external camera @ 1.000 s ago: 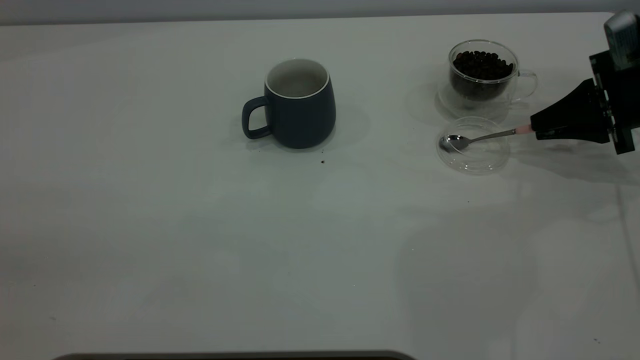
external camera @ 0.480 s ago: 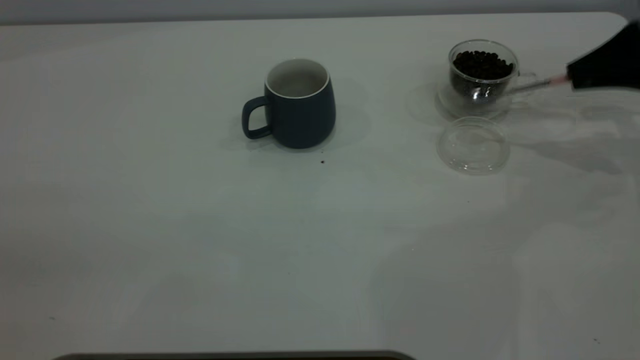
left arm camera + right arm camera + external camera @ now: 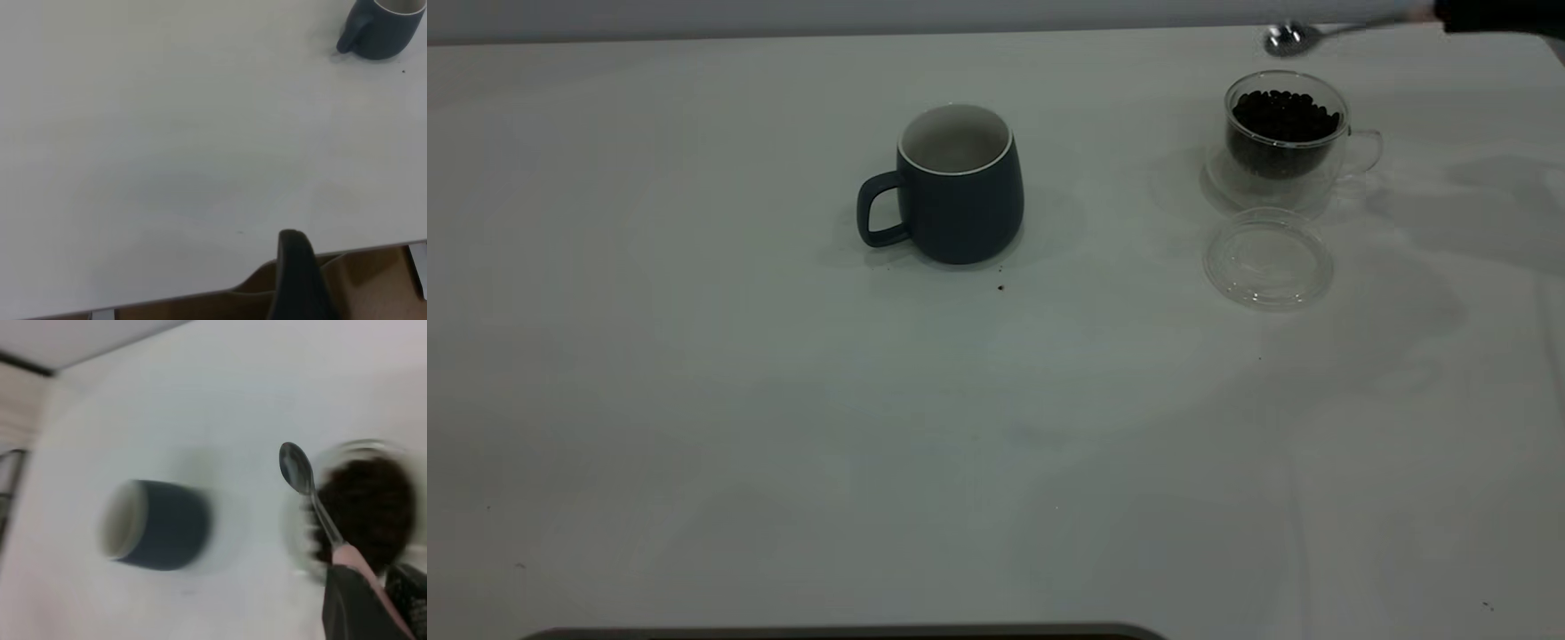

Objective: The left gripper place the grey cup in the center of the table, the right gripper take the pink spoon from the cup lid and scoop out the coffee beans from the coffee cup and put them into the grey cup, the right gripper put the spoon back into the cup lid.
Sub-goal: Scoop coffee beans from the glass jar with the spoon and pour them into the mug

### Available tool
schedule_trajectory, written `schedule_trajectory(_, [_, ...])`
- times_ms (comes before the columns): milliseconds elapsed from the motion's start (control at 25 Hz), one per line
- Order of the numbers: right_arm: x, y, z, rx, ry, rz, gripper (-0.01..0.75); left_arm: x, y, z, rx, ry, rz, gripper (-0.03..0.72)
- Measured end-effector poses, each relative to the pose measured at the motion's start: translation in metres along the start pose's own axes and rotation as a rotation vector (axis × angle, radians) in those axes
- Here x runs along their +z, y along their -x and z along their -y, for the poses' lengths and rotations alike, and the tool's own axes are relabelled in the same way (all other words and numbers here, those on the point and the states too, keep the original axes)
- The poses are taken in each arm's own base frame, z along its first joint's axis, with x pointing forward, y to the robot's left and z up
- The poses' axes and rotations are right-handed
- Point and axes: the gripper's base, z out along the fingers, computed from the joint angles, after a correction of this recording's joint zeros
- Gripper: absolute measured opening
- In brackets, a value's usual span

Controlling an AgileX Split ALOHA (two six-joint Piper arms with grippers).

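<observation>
Cup lid lies empty on the surface, nearest of the right-side things; just behind it coffee cup full of beans. Grey cup upright near centre. Above and behind coffee cup, right pincer clamps pink spoon by handle, bowl empty. Left pincer off near edge, empty, open or closed cannot tell.
</observation>
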Motion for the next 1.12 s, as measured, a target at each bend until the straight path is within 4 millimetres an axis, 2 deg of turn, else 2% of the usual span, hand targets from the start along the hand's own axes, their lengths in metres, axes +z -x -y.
schedule_trajectory(480, [0.011, -0.013, 0.021, 0.025, -0.075, -0.034, 0.099, 0.000, 0.000, 0.000, 0.002, 0.000, 0.000, 0.516])
schedule_trajectory(760, [0.019, -0.014, 0.016, 0.019, -0.070, -0.044, 0.099, 0.000, 0.000, 0.000, 0.002, 0.000, 0.000, 0.516])
schedule_trajectory(960, [0.033, -0.024, 0.020, 0.040, -0.055, -0.075, 0.099, 0.000, 0.000, 0.000, 0.002, 0.000, 0.000, 0.516])
schedule_trajectory(1120, [0.033, -0.024, 0.019, 0.055, -0.048, -0.077, 0.099, 0.000, 0.000, 0.000, 0.002, 0.000, 0.000, 0.516])
